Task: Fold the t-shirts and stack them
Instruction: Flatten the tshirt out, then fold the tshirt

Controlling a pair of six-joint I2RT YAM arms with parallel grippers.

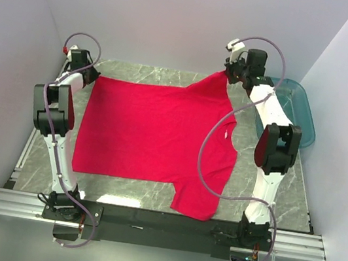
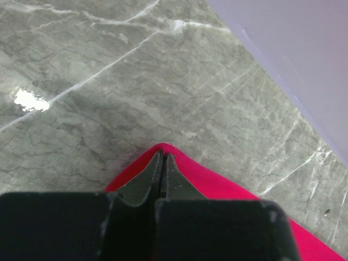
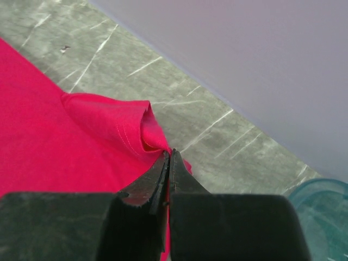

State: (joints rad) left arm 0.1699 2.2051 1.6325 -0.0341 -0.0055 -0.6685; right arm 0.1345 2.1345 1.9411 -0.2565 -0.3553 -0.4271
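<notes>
One red t-shirt lies spread across the marble table, neck toward the right, one sleeve hanging toward the front edge. My left gripper is shut on the shirt's far left corner, low over the table. My right gripper is shut on the bunched far right sleeve or shoulder, lifted a little. Both sets of jaws are pressed together with red cloth pinched at their tips.
A teal see-through tub stands at the far right, also showing in the right wrist view. Grey walls enclose the table on three sides. Bare marble lies beyond the shirt's far edge. The black mounting rail runs along the front.
</notes>
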